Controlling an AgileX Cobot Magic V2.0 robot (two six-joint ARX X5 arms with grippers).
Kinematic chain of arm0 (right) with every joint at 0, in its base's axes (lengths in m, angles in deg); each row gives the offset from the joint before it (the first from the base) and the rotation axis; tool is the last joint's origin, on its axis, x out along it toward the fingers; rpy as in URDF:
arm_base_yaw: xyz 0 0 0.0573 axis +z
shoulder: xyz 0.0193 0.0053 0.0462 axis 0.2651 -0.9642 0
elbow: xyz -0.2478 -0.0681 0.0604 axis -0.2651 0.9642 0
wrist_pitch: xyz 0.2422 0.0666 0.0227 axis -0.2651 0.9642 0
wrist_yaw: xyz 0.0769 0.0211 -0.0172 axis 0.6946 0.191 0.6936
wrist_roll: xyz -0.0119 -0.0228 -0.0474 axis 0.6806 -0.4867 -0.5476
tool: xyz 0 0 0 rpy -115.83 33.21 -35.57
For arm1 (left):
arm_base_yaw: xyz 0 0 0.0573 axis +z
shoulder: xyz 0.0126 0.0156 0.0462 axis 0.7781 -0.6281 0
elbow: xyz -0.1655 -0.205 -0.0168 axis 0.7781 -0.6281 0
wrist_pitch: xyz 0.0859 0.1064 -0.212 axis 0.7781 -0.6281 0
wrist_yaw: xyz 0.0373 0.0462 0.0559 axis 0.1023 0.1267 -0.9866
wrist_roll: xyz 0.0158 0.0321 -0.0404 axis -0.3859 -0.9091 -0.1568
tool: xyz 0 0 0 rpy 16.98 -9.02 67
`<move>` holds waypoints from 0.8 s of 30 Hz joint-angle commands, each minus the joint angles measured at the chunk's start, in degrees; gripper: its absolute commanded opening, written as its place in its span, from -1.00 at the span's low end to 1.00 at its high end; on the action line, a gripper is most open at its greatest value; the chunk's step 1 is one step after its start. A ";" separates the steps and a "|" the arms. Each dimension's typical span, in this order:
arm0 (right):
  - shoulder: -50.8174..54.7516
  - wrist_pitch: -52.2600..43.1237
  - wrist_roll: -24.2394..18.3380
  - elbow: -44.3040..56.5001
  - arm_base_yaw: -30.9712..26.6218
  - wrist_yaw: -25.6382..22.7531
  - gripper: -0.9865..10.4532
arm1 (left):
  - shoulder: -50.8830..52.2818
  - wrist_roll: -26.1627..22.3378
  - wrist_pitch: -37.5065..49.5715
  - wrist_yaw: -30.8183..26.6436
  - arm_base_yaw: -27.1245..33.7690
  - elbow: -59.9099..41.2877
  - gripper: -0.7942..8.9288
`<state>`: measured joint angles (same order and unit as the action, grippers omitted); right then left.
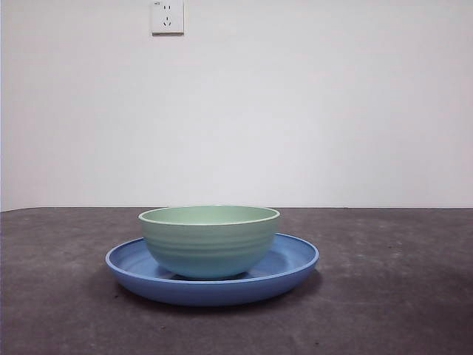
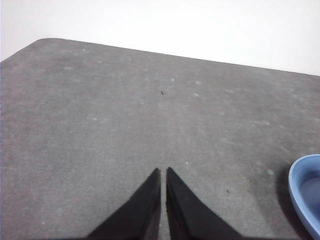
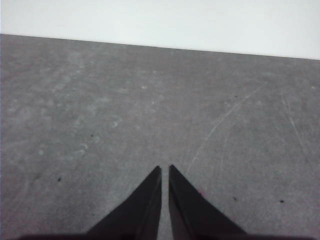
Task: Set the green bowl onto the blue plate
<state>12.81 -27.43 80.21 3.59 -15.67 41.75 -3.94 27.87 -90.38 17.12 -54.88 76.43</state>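
Note:
The green bowl (image 1: 209, 240) stands upright inside the blue plate (image 1: 292, 259) in the middle of the front view, resting on the plate's floor. No arm shows in that view. In the left wrist view my left gripper (image 2: 163, 171) is shut with nothing in it, over bare grey table, and a slice of the blue plate (image 2: 306, 192) shows at the picture's edge, well apart from the jaws. My right gripper (image 3: 165, 168) is also shut and empty above bare table; neither bowl nor plate shows in its view.
The dark grey table (image 1: 399, 296) runs back to a white wall with a socket (image 1: 167, 16) high up. The table's rounded far corner (image 2: 45, 42) shows in the left wrist view.

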 commanded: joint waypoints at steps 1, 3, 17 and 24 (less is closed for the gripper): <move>0.20 -0.02 -0.81 0.39 0.00 -1.05 -0.79 | 0.11 0.11 0.87 -0.15 -0.07 -1.18 -0.80; 0.20 -0.13 -0.57 0.39 0.00 -1.22 -0.79 | 0.11 0.11 0.87 -0.15 -0.07 -1.18 -0.80; 0.20 -1.09 -0.57 0.39 0.00 -1.25 -0.79 | 0.11 0.11 0.90 -0.15 -0.07 -1.18 -0.80; 0.20 -1.09 -0.57 0.39 0.00 -1.27 -0.79 | 0.11 0.11 0.90 -0.15 -0.07 -1.18 -0.80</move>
<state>12.90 -27.91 80.08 3.66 -15.67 40.70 -3.94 27.87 -90.36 17.12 -54.88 76.43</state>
